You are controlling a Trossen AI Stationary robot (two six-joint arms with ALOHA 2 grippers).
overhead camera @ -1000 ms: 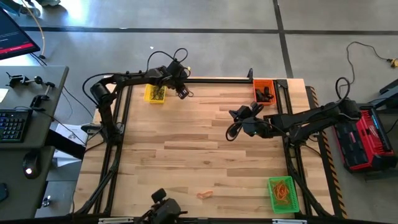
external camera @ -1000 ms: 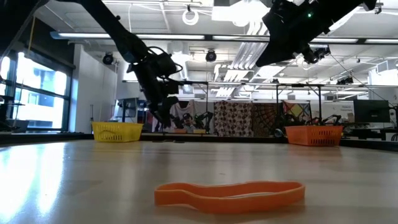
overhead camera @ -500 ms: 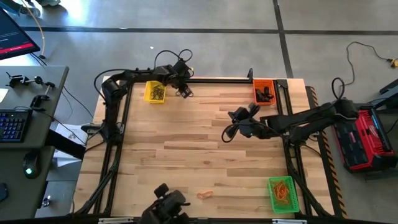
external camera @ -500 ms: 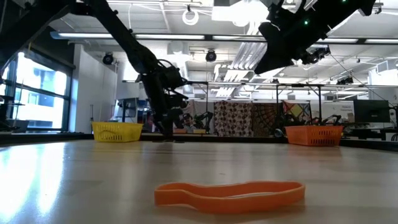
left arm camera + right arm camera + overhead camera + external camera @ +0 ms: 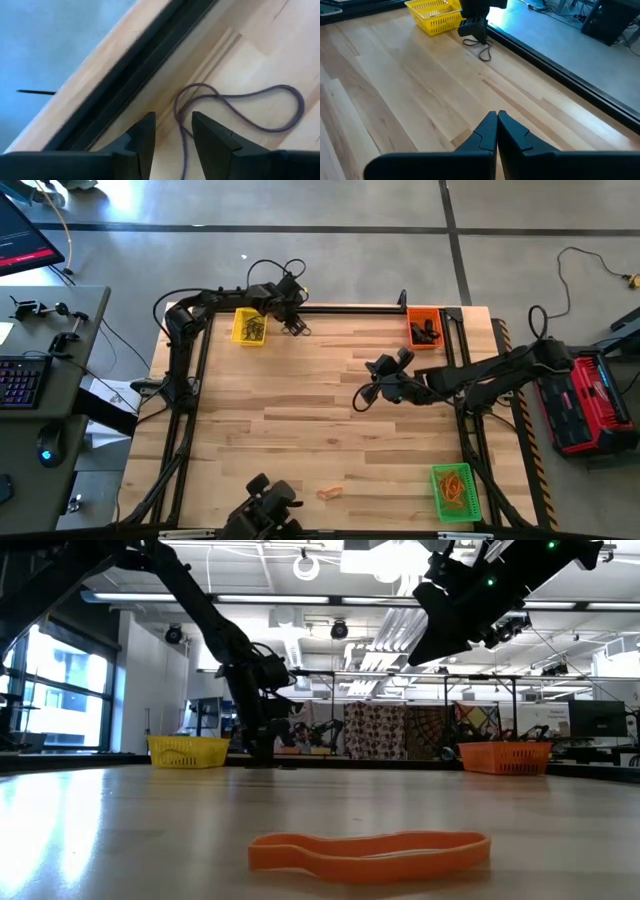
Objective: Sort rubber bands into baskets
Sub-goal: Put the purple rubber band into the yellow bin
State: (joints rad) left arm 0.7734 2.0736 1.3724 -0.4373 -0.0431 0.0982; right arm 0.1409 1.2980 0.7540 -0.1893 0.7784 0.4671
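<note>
A dark rubber band lies flat on the wood by the table's far edge rail. It also shows in the right wrist view. My left gripper is open and low over it, with one strand of the band running between its fingertips. It stands next to the yellow basket. My right gripper is shut and empty above the table's middle. An orange band lies near the table's near edge. The orange basket holds dark bands. The green basket holds orange bands.
A black frame rail runs along the far edge just beyond the dark band. A red and black case sits off the table's right side. Bare wood lies between my right gripper and the orange band.
My left gripper has come down toward the table beside the yellow basket, at the far edge. My right gripper has drifted a little toward the table's left edge, still shut. The orange band has stayed where it was.
</note>
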